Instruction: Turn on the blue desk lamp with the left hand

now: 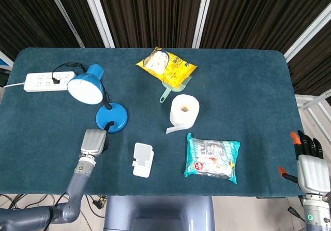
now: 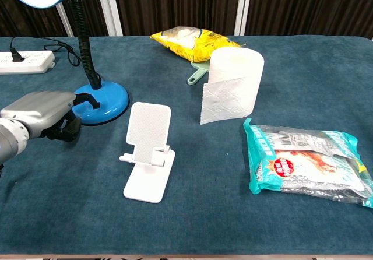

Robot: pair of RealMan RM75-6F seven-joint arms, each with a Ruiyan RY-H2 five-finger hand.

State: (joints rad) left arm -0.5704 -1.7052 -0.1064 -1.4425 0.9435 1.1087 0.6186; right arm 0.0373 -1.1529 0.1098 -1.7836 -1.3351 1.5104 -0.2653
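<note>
White phone stand sits closest, just right of the left hand. Ahead of that hand, touching or nearly so, stands the blue desk lamp: weighted round base, stiff bendable neck, likely stable under a press. Its switch isn't discernible. Whether the left hand's downward-curled fingers are closed, I cannot tell; the right hand idles open, well apart.
</note>
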